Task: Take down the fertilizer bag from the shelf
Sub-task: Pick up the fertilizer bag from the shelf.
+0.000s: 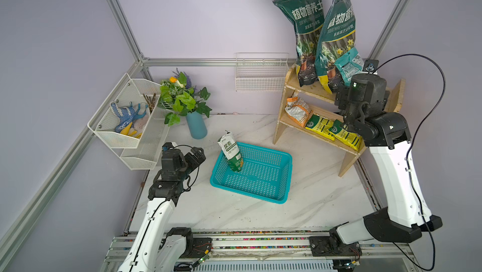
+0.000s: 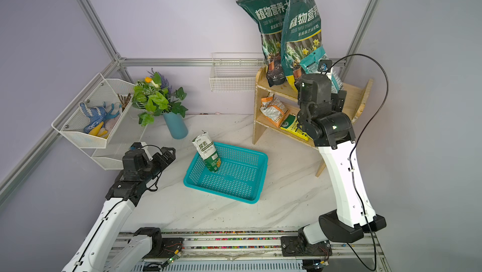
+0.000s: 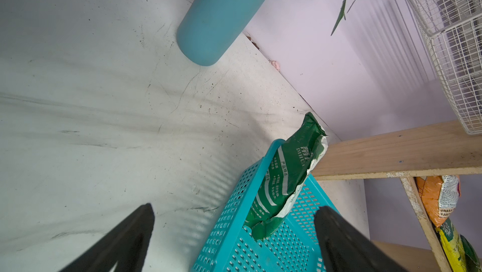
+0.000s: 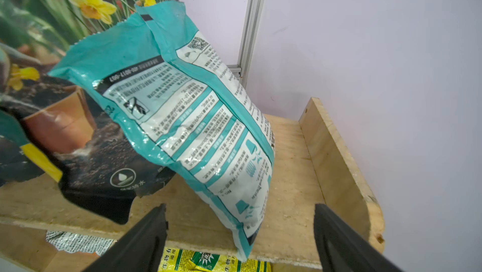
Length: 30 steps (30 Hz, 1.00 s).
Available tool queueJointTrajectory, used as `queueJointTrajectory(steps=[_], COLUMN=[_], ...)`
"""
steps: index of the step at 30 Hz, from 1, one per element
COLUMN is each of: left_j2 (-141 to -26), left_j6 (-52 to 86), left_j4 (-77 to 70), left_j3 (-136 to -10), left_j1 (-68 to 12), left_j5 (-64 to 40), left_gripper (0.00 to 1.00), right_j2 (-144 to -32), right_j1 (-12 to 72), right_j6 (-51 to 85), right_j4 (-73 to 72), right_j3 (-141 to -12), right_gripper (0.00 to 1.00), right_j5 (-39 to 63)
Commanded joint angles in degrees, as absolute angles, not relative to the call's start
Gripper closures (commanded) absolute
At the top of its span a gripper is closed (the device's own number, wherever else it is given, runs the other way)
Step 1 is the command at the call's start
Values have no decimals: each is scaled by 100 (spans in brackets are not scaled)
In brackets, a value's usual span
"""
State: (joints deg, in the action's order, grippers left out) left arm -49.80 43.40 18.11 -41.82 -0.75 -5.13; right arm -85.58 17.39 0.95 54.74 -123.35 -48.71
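pale lilac walls (image 1: 208,10) at back and sides, soft even light. silver aluminium frame bars (image 1: 198,62) run along the back wall and up the corners. white marble-pattern tabletop (image 1: 313,200), dusty with dark specks. white wire basket (image 1: 260,83) fixed on back wall. white mesh two-tier basket (image 1: 117,140) on a side wall. metal rail (image 1: 260,242) along the front edge.

Marble table (image 1: 234,210) with wooden shelf (image 1: 279,130), teal basket (image 1: 245,191), blue vase (image 1: 196,126)

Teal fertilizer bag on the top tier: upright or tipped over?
Standing but tilted: the teal fertilizer bag leans against the soil bag beside it.
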Motion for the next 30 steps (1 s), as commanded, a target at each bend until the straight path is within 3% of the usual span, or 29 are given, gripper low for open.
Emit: queueJointTrajectory(steps=[1, 15, 17, 19, 21, 30], left_j2=[-5000, -5177, -5177, -5177, -5177, -5124], left_j6=[4246, 4274, 4271, 4271, 4271, 4309], left_j4=[1871, 1824, 1826, 1816, 1802, 1650], left_j3=[-4462, -4494, -4491, -4485, -4491, -4495], left_j1=[-55, -53, -53, -53, -53, -53], left_j5=[-580, -650, -642, -646, -685, -1086], left_gripper=[0, 0, 0, 0, 0, 0], right_j2=[-8776, -9554, -9634, -9687, -9711, -9445], right_j1=[1518, 750, 726, 689, 660, 589], right_j6=[121, 472, 475, 483, 516, 707], right_j4=[5605, 5926, 5950, 5976, 6005, 6062], right_j3=[-12551, -13017, -13080, -13129, -13172, -13236], right_gripper=[9, 17, 29, 57, 74, 94], right_j5=[-4575, -3654, -3595, -3508, -3475, -3418])
